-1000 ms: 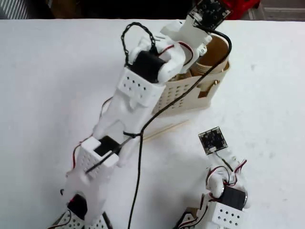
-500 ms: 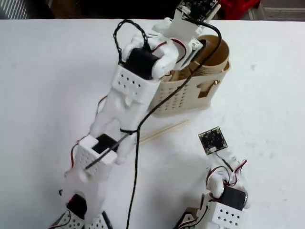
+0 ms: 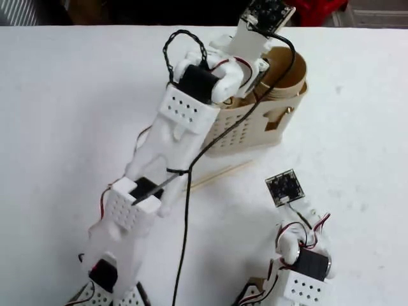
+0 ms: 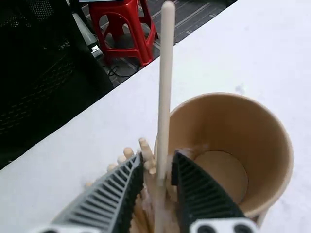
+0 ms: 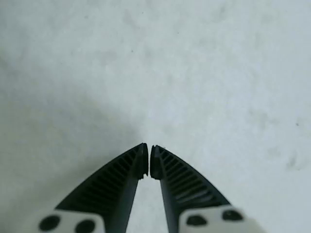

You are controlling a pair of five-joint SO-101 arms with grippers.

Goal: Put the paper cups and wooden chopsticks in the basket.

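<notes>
Lower left gripper (image 4: 158,159), clamped on upright chopstick (image 4: 165,73), straight down at paper cup's (image 3: 290,64) eight o'clock; right gripper (image 5: 148,160) closed, empty.

Bright, even, diffuse light; only soft, faint shadows across the white table (image 3: 57,95).

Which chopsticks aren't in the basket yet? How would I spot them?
Find the pale basket with holes near the far side of the white table. Just in front of it, two chopsticks lie flat on the table. The other chopsticks stand inside the basket.
</notes>
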